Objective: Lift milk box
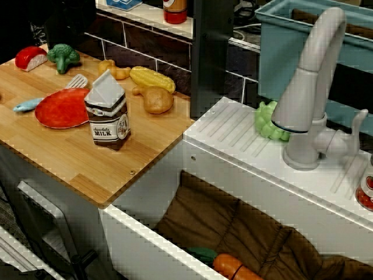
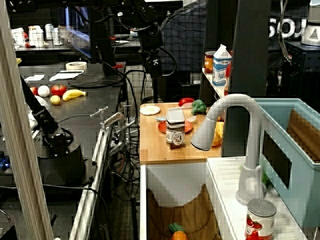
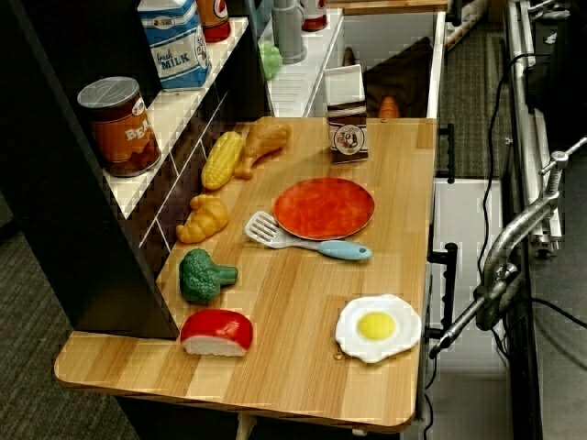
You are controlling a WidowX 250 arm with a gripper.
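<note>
A: In the close view of the counter, what lies nearest?

B: A smooth orange toy carrot, on folded brown cloth in the white sink. The milk box stands upright on the wooden counter, at 3 o'clock of the round red plate. It has a brown body and a pale peaked top.

A: And the view from the sink end?

B: Nearest is a cylindrical tin can. The carton is beyond the curved grey faucet. The gripper hangs high at 12 o'clock, well apart. It is dark, and I cannot tell if its jaws are parted.

A: The view from the counter's far end?

B: A flat fried egg comes first. The carton is at 12 o'clock of the plate, and nothing holds it.
</note>
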